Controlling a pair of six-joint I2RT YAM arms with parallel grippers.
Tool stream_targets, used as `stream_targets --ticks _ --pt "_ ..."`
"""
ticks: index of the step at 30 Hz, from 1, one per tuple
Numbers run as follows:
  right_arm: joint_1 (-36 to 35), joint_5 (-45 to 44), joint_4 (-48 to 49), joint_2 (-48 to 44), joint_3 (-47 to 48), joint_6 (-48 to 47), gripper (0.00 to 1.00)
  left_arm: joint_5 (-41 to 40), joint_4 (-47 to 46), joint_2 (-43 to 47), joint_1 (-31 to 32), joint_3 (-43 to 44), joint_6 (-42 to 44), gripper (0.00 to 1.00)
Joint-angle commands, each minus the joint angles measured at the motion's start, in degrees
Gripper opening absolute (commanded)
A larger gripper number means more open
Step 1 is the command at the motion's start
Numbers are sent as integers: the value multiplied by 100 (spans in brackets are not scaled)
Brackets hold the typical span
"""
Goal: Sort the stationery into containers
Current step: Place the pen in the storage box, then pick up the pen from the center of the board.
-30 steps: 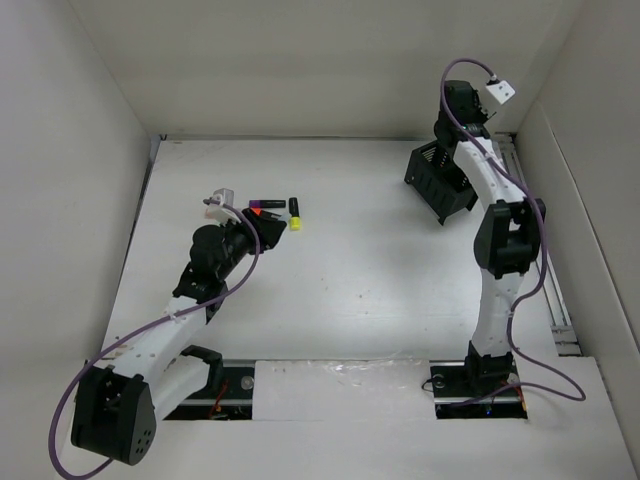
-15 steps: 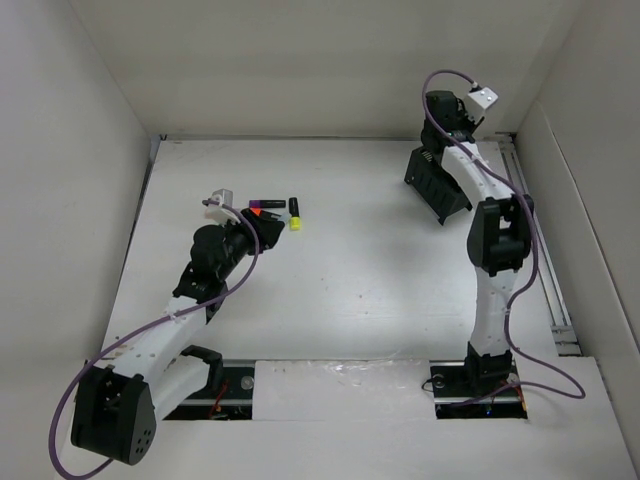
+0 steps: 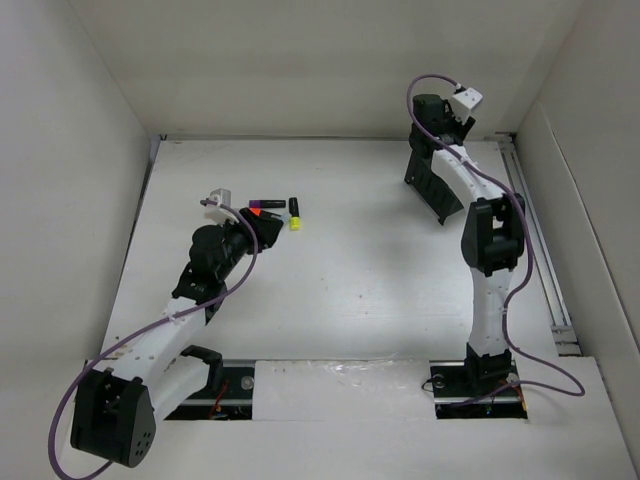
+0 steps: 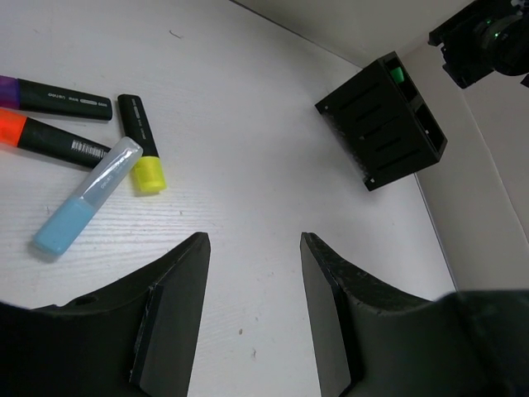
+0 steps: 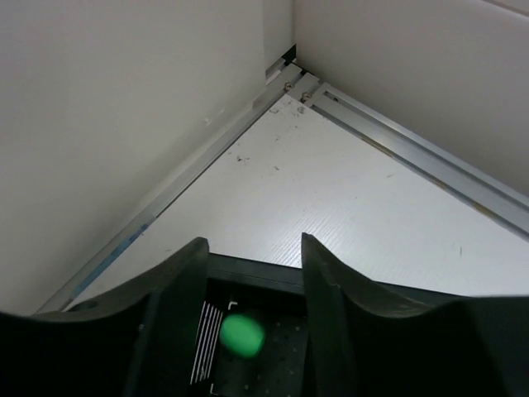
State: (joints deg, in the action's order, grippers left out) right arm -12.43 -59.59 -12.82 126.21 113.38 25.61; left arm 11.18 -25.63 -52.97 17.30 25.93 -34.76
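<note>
- Plainly, we see the left end effector (image 4: 254, 248) spread open and empty above the counter (image 4: 264, 190), near four loose pens: purple marker (image 4: 58, 95), orange marker (image 4: 50, 136), yellow marker (image 4: 142, 145), light blue marker (image 4: 87, 198).
- Over the black box (image 4: 384, 124), the right end effector (image 5: 252, 248) gapes, empty.
- Inside one compartment we make out a blurred green cap (image 5: 242, 335), probably a marker's.

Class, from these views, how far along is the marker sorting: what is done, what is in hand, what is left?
Done: one green-capped marker sits in the black box; the right jaws stand open above it. In hand: nothing; the left jaws are open and empty. Left on the table: purple-capped marker, orange-capped marker, yellow-capped marker, light blue marker.
</note>
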Motion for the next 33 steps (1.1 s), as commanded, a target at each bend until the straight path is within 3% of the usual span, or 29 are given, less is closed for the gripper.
stream_targets --ticks 1,5,8,11,12,16,18,22,25,27,28,33 --pt "-84 -114 262 -509 -114 -64 56 6 -110 24 37 210 75 45" --pt "-198 131 333 -861 -238 -64 59 -71 -109 24 37 263 75 45" --pt "-365 718 333 -1247 -474 -64 36 -151 -48 24 37 263 75 45" --pt "-664 2368 491 -1643 -966 -64 14 -151 14 163 37 263 22 45" --pt "-743 3409 613 -1696 -1089 -64 11 -369 14 216 37 263 22 45" --pt "-1418 5312 834 -1443 -1319 -311 0 -915 365 217 37 254 -39 45" --pt "-1735 6103 712 -865 -830 -311 0 -1073 418 217 37 307 -100 45" --pt "-2096 6372 -34 -2 295 -311 0 -1512 628 217 37 307 -162 43" --pt "-2457 5645 -844 763 1316 -311 0 -1566 699 269 37 307 -215 43" --pt "-2589 5257 -1003 983 1493 -311 7 -1566 647 270 37 246 -215 43" --pt "-2659 5134 -1003 1132 1563 -258 22 -1566 647 322 37 246 -215 43" --pt "-2660 4940 -1170 1431 1749 -3 57 -1206 445 322 37 246 -215 43"
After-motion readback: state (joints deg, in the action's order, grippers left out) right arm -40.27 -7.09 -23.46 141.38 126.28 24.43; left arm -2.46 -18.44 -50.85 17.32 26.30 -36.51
